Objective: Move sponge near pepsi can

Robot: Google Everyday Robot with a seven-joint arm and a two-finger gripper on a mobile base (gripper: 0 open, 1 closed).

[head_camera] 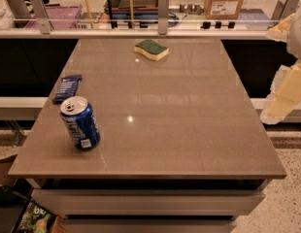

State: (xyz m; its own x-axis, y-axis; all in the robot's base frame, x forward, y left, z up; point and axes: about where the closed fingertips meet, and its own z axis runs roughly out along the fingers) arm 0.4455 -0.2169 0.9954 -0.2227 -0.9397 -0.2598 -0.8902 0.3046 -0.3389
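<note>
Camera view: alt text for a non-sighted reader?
The sponge lies at the far edge of the table, far from the upright pepsi can near the front left. A blue packet lies behind the can; the gripper hangs beyond the right side.

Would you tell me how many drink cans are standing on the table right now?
1. The pepsi can stands upright near the front-left corner of the table; none looks hidden. The tool hangs beyond the table's right edge.

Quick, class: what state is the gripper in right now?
Gripper: off the table's right edge, away from the sponge; fully open.
</note>
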